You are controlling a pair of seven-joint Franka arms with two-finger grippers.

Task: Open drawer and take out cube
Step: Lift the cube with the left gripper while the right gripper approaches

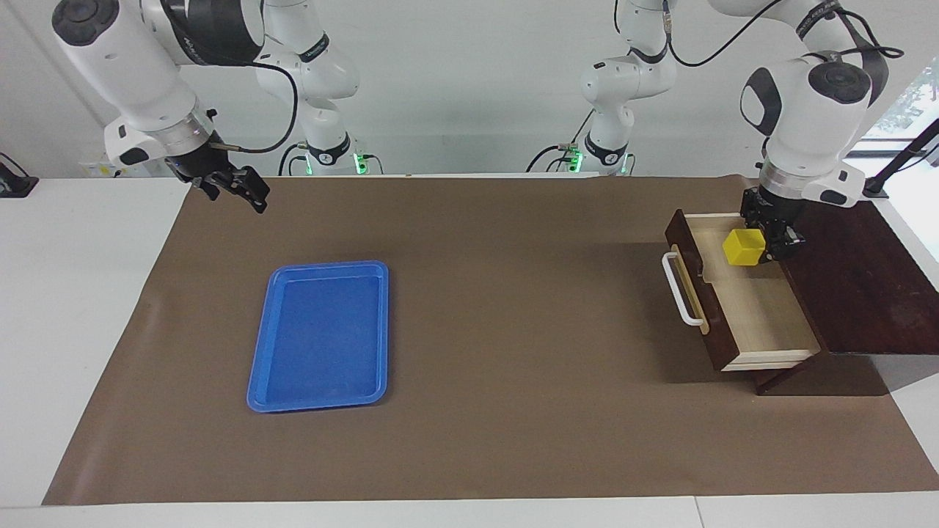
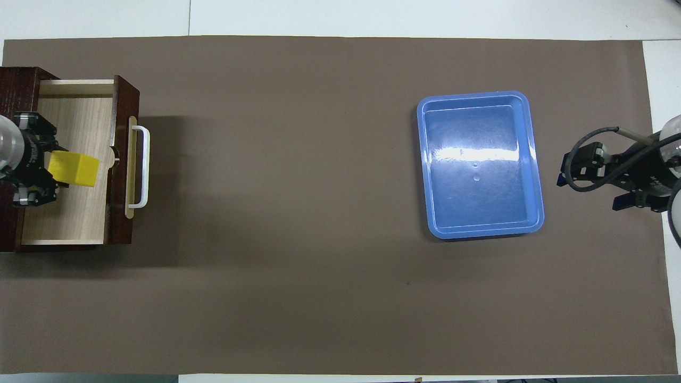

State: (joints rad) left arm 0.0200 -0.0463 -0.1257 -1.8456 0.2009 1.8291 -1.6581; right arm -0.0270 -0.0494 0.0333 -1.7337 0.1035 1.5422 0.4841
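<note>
The dark brown drawer (image 1: 715,323) (image 2: 121,159) stands pulled out of its dark cabinet (image 1: 858,286) at the left arm's end of the table, its white bar handle (image 1: 678,290) facing the table's middle. My left gripper (image 1: 763,238) (image 2: 45,167) is shut on the yellow cube (image 1: 743,246) (image 2: 73,168) and holds it lifted and tilted above the drawer's pale interior. My right gripper (image 1: 233,185) (image 2: 601,178) hangs open over the mat's edge at the right arm's end, with nothing between its fingers.
A blue plastic tray (image 1: 268,381) (image 2: 526,159) lies on the brown mat (image 1: 477,308) toward the right arm's end. The cabinet top (image 2: 16,90) flanks the drawer.
</note>
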